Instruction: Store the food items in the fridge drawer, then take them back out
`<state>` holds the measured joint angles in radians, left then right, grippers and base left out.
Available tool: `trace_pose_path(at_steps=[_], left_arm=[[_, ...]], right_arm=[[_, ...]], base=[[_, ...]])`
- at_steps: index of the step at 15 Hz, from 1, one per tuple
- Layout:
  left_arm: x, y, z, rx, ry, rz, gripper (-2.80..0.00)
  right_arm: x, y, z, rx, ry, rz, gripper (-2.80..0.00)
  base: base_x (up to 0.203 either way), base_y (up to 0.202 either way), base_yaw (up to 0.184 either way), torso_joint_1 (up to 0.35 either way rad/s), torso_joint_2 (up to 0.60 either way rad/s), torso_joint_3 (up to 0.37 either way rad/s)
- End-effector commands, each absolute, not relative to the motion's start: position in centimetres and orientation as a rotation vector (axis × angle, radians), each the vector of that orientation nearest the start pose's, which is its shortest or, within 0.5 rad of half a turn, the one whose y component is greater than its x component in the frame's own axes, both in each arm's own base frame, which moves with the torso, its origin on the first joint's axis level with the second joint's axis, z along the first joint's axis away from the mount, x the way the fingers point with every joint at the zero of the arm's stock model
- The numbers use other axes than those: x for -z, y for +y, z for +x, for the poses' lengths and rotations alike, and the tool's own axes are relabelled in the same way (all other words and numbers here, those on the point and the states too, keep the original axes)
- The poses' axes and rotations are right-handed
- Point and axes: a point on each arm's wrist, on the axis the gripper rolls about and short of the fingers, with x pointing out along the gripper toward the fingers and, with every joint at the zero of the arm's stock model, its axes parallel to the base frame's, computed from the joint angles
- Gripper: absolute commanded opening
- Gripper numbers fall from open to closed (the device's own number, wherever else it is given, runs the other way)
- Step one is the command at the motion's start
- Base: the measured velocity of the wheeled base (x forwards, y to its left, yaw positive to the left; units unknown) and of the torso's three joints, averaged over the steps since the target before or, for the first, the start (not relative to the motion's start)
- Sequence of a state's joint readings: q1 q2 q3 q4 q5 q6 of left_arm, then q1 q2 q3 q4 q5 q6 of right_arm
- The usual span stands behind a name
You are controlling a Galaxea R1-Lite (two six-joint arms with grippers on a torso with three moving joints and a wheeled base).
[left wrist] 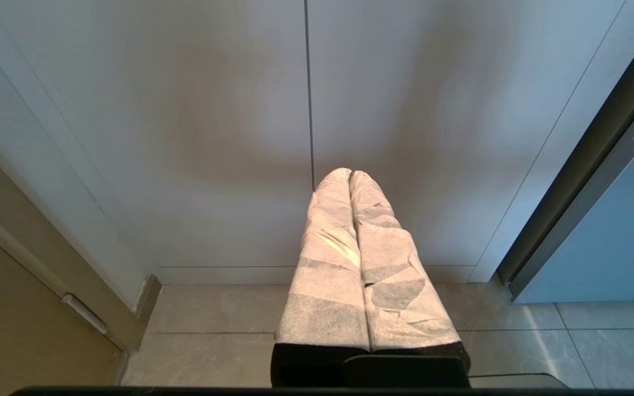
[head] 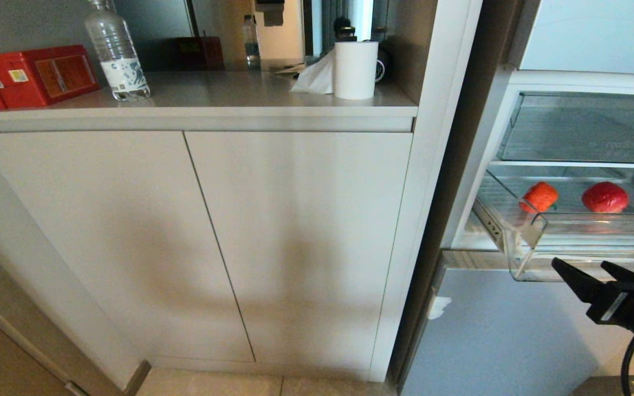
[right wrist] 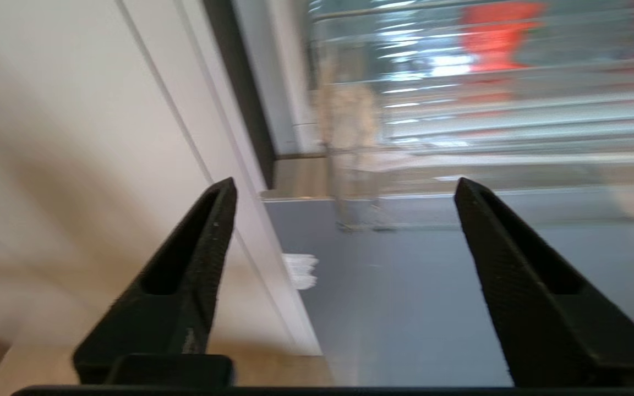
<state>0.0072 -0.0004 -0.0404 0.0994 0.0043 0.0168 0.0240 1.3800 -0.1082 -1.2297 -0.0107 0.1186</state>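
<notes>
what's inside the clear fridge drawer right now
Two red-orange food items lie apart on the ribbed floor of the pulled-out fridge drawer: one near its left end, one further right. The drawer's right end runs out of view.

Home kitchen: fridge [head: 515, 330], cabinet [head: 295, 220].

Right gripper [head: 592, 268]: matte black, two long tapered wedge fingers [right wrist: 196, 264] with finely textured inner faces and a shallow recessed slot along each outer side. Small pale label strip on the black body behind them; a black cable loops beside the wrist. Left gripper [left wrist: 350, 175]: two fingers wrapped in wrinkled white fabric tape, black base showing underneath.
</notes>
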Motion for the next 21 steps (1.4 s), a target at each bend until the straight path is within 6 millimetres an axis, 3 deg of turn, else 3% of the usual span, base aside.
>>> trace_pose_path(at_steps=[1, 3, 4, 6, 8, 13, 16, 21], left_arm=[[-7.6, 0.0, -2.6, -0.012, 0.059, 0.017, -2.8], [-7.6, 0.0, -2.6, -0.012, 0.059, 0.017, -2.8], [-7.6, 0.0, -2.6, -0.012, 0.06, 0.017, -2.8], [-7.7, 0.0, -2.6, -0.012, 0.058, 0.017, -2.8], [-7.7, 0.0, -2.6, -0.012, 0.058, 0.017, -2.8], [-7.6, 0.0, -2.6, -0.012, 0.06, 0.017, -2.8], [-7.6, 0.0, -2.6, -0.012, 0.06, 0.017, -2.8], [-7.6, 0.0, -2.6, -0.012, 0.06, 0.017, -2.8]], right_arm=[[-17.0, 0.2, 14.0, 0.027, -0.062, 0.119, 0.0], [-18.8, 0.1, 12.5, 0.053, -0.027, 0.118, 0.0], [-20.3, 0.0, 11.9, 0.06, 0.009, 0.117, -2.8], [-23.3, 0.0, 11.2, 0.073, 0.094, 0.116, -2.8], [-25.7, -0.1, 12.2, 0.09, 0.151, 0.119, -2.8], [-24.4, -2.1, 22.1, 0.198, 0.403, 0.117, -2.8], [-24.0, -3.6, 27.9, 0.229, 0.444, 0.126, -2.8], [-23.3, -5.0, 33.6, 0.217, 0.517, 0.127, -2.8]], base=[[0.0, 0.0, 0.0, 0.0, 0.0, 0.0], [0.0, 0.0, 0.0, 0.0, 0.0, 0.0], [0.0, 0.0, 0.0, 0.0, 0.0, 0.0], [0.0, 0.0, 0.0, 0.0, 0.0, 0.0], [0.0, 0.0, 0.0, 0.0, 0.0, 0.0], [0.0, 0.0, 0.0, 0.0, 0.0, 0.0], [0.0, 0.0, 0.0, 0.0, 0.0, 0.0], [0.0, 0.0, 0.0, 0.0, 0.0, 0.0]])
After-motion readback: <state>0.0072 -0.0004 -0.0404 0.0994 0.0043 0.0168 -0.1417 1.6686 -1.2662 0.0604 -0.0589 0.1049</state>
